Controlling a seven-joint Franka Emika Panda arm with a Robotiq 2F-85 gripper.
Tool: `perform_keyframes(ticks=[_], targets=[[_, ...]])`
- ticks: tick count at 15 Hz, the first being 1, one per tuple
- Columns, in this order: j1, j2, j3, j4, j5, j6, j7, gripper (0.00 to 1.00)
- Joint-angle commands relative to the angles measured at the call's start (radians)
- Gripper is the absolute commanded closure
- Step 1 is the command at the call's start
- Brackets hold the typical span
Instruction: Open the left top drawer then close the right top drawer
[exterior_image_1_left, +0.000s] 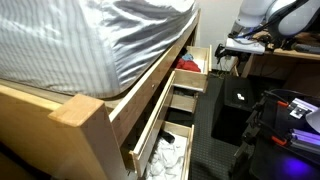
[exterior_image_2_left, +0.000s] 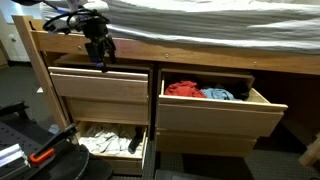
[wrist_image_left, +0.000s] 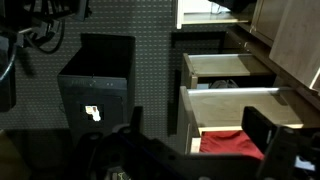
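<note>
- The left top drawer (wrist_image_left: 205, 68) stands pulled out of the bed frame (exterior_image_2_left: 200, 55). The wrist view shows only its front, at the upper right.
- In an exterior view its plain front (exterior_image_2_left: 100, 88) faces the camera and the contents are hidden. From the side, in an exterior view, it juts out between its neighbours (exterior_image_1_left: 185, 97).
- The right top drawer (exterior_image_2_left: 205, 112) is also open. It holds red clothing (exterior_image_2_left: 183, 89) with a blue item (exterior_image_2_left: 218, 94) just beside it, and the red heap fills its near part in the wrist view (wrist_image_left: 230, 145).
- Beneath the left top drawer, a lower drawer (exterior_image_2_left: 148, 150) is pulled out and holds white rounded items (exterior_image_2_left: 108, 140), seen in both exterior views (exterior_image_1_left: 165, 155).
- A striped mattress (exterior_image_1_left: 90, 40) lies on the frame above all the drawers.
- A black box (wrist_image_left: 95, 80) stands on the dark floor mat (wrist_image_left: 150, 40), opposite the open drawers and apart from them.
- The gripper (exterior_image_2_left: 98, 62) hangs in front of the frame rail, above and out from the right top drawer.
- In the wrist view the jaws are spread with nothing between them (wrist_image_left: 198, 120). The right top drawer shows in the gap, and the left top drawer lies farther off.
</note>
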Motion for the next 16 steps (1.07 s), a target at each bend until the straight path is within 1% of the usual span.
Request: perform_keyframes(ticks=[1, 4, 5, 6, 7, 8, 10, 12, 13, 14, 16], targets=[[0.000, 0.001, 0.000, 0.000, 0.001, 0.000, -0.003, 0.00], [0.000, -0.007, 0.000, 0.000, 0.001, 0.000, -0.004, 0.00], [0.007, 0.036, 0.006, 0.024, -0.008, -0.011, -0.036, 0.00], [0.013, 0.087, 0.000, 0.027, 0.002, 0.055, -0.130, 0.00], [0.006, 0.120, -0.002, 0.031, -0.053, 0.104, -0.122, 0.00], [0.003, 0.151, -0.007, 0.033, -0.087, 0.148, -0.140, 0.00], [-0.001, 0.214, -0.030, 0.039, -0.193, 0.234, -0.155, 0.00], [0.013, 0.246, -0.077, 0.054, -0.330, 0.256, -0.161, 0.00], [0.052, 0.211, -0.132, 0.071, -0.402, 0.201, -0.032, 0.00], [0.087, 0.189, -0.194, 0.095, -0.475, 0.184, 0.105, 0.00], [0.098, 0.224, -0.271, 0.140, -0.587, 0.224, 0.264, 0.00]])
